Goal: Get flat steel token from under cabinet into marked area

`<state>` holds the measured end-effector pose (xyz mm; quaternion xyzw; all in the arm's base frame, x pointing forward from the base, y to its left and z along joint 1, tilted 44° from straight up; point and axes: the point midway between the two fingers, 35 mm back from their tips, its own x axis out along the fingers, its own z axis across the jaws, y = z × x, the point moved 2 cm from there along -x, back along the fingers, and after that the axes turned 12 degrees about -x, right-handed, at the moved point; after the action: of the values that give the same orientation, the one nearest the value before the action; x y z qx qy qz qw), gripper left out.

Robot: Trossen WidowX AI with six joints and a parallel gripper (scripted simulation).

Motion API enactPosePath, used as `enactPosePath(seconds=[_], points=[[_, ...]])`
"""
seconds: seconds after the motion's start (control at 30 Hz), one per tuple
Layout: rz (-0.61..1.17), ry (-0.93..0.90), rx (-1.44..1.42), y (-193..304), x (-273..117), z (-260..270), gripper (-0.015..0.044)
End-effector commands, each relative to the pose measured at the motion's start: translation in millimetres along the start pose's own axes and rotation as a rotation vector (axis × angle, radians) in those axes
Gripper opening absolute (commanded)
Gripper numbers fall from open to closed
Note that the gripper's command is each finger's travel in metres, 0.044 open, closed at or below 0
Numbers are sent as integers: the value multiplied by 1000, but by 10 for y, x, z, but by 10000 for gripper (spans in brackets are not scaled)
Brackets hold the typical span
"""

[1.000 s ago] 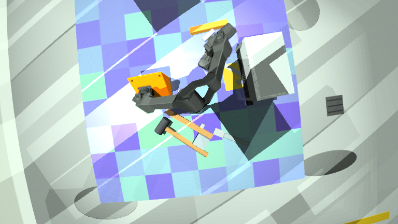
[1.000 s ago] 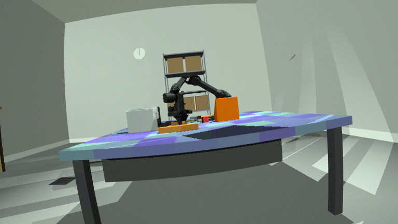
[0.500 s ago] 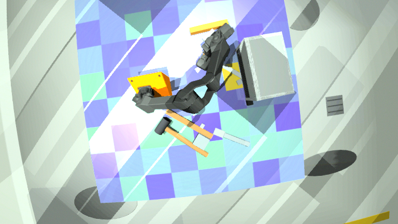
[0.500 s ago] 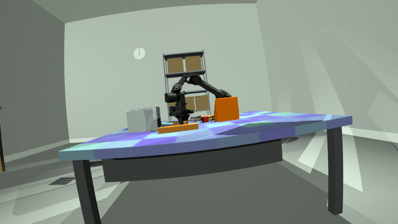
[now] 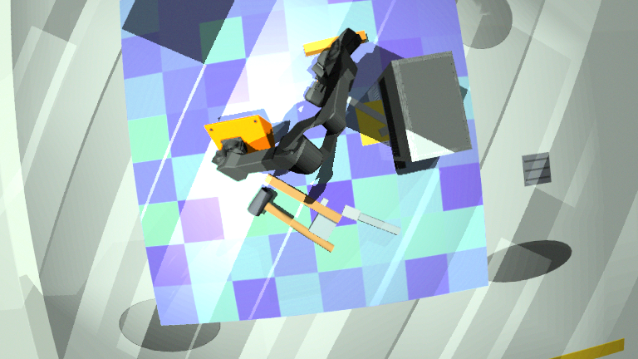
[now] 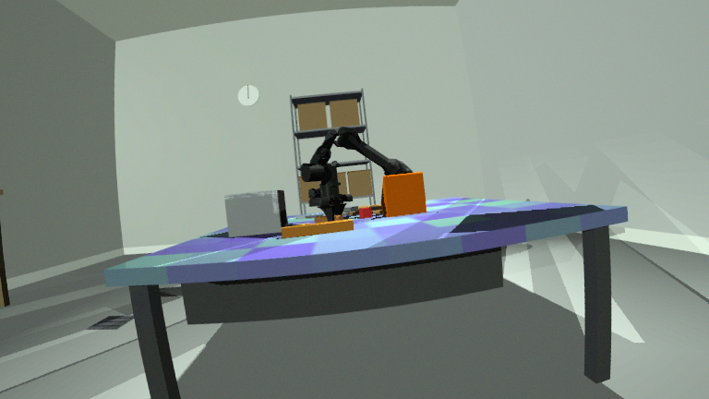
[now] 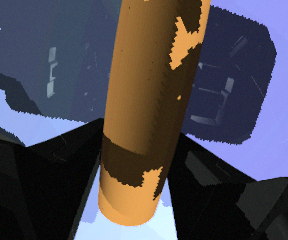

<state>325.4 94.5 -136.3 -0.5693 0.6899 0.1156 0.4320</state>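
Observation:
The grey cabinet [image 5: 433, 100] [image 6: 253, 214] stands right of the arm in the top view. The yellow marked area [image 5: 372, 137] lies before its slotted front, partly shaded. My gripper [image 6: 331, 215] [image 7: 138, 132] points down low over the table, shut on a round wooden handle [image 7: 146, 90]. In the top view the arm hides the fingers. A grey shaft [image 5: 369, 110], seemingly of this held tool, crosses the marked area. Its crosspiece-like end is by the cabinet's front edge; whether it reaches underneath is unclear. I cannot make out the token in the top view, but it shows as a red spot beside the orange block in the exterior view.
An orange bar [image 5: 320, 47] [image 6: 318, 228] lies beyond the gripper. An orange block [image 5: 239, 128] [image 6: 404, 194] stands beside the arm's base. A black-headed mallet [image 5: 259, 201], a wooden handle [image 5: 292, 191], a grey plate [image 5: 322, 226] and a pale grey bar [image 5: 378, 223] lie nearer the front.

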Motion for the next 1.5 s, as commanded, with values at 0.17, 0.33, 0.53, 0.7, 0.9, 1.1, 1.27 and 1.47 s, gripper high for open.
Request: enactPosePath(seconds=[0.17,0.33,0.53,0.7,0.9,1.1,1.27,1.47], points=[[0,3,-7,214,8,47,0],[0,3,-8,316,7,75,0],[1,2,-8,440,5,109,0],[1,2,-8,536,5,136,0],[2,-1,-7,545,-5,147,0],[2,-1,-7,602,-17,161,0],[2,0,-7,674,-30,178,0],[3,0,-7,762,-40,199,0]])
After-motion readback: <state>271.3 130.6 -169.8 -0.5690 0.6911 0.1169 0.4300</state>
